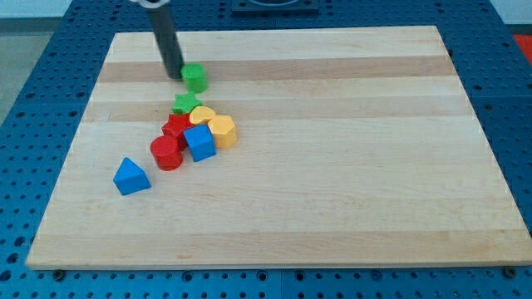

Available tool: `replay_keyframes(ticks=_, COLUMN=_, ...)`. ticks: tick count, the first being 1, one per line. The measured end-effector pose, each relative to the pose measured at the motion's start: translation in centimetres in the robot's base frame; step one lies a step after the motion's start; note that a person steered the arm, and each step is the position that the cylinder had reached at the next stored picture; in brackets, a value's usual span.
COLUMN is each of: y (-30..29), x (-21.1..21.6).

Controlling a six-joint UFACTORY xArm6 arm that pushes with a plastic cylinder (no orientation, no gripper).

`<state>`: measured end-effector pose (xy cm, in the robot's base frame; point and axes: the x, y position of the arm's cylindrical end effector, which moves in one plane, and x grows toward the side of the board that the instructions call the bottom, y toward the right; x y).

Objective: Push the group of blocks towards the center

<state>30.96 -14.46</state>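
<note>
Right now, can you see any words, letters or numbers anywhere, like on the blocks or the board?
None: no words, letters, numbers or signs can be read anywhere in this view.
Wooden board: only plain wood grain.
The blocks, such as the green block beside my tip and the blue triangular block: plain coloured faces, nothing written.
The blue perforated table: only rows of holes.
</note>
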Motion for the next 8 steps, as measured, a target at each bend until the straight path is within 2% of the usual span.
replay_keyframes(ticks=1, y=6.0, x=0.7)
replay_keyframes(ticks=2, y=9.2, x=0.7)
replay_keyframes(ticks=3, y=7.4, x=0.7)
replay_keyframes(ticks=4, y=0.6, x=1.1)
replay_keyframes(ticks=6, y=-4.5, x=7.4)
replay_keyframes(ticks=8, y=-2.4, x=10.7)
